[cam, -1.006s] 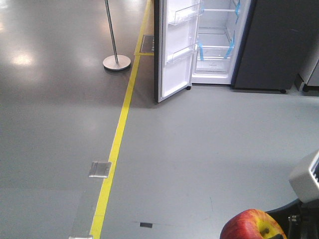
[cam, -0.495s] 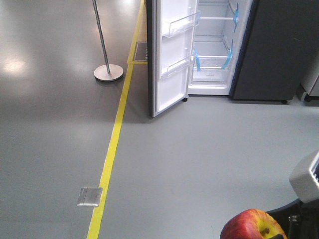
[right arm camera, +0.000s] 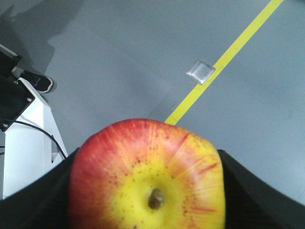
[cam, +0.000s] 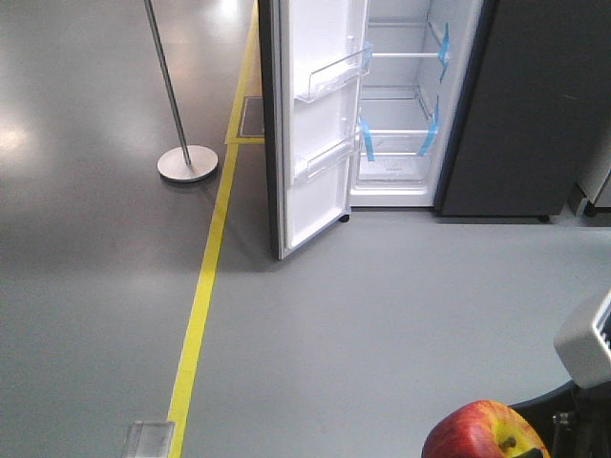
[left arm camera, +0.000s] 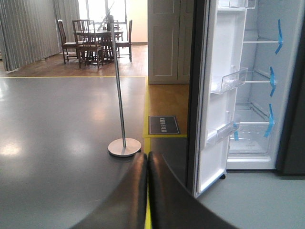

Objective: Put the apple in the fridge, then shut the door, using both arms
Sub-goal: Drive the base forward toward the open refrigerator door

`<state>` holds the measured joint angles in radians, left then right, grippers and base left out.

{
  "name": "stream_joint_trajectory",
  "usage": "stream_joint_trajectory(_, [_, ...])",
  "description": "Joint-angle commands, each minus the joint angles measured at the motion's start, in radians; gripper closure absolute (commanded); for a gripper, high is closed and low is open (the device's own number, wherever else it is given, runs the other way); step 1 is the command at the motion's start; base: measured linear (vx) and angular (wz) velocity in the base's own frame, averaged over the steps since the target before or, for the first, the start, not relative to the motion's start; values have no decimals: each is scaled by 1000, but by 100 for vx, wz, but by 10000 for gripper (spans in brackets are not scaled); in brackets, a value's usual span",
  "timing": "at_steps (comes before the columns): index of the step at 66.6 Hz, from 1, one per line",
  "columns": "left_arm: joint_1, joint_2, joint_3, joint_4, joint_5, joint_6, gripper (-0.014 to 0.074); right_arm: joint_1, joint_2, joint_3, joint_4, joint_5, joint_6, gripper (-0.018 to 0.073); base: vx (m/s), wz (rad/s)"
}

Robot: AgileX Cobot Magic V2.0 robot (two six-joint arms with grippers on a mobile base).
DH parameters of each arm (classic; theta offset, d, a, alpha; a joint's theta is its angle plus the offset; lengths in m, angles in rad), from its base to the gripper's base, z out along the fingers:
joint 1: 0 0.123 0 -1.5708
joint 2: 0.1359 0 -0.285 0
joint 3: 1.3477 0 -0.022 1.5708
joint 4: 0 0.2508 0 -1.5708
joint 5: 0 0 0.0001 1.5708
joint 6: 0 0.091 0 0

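Red streaked with yellow, the apple [right arm camera: 147,176] is clamped between the black fingers [right arm camera: 33,205] of the right gripper [right arm camera: 147,198]. Its stem dimple faces the wrist camera, and the grey floor [cam: 382,315] lies beneath it. In the front view the apple sits at the bottom right edge, well apart from the fridge [cam: 401,105]. The fridge stands open ahead, its glass shelves [cam: 393,131] marked with blue tape strips [cam: 366,141]. The door [cam: 315,143] is swung out to the left, white inner face showing, with two clear bins [cam: 332,76]. The left gripper [left arm camera: 147,167] has its fingers pressed together with nothing between them. A yellow line [cam: 200,305] runs along the floor left of the door. A stanchion [cam: 187,163] stands beyond it, and a metal floor plate [cam: 148,437] lies just beside the line.
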<state>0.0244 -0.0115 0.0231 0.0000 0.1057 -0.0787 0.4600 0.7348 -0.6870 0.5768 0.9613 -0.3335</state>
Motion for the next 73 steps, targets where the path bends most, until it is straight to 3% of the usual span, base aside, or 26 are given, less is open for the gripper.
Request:
stream_joint_trajectory(1, [4, -14, 11, 0, -70, -5, 603, 2, -6, -28, 38, -46, -7, 224, 34, -7])
stream_joint_trajectory(73, [4, -14, 11, 0, -70, -5, 603, 2, -6, -28, 38, -46, -7, 224, 29, -3])
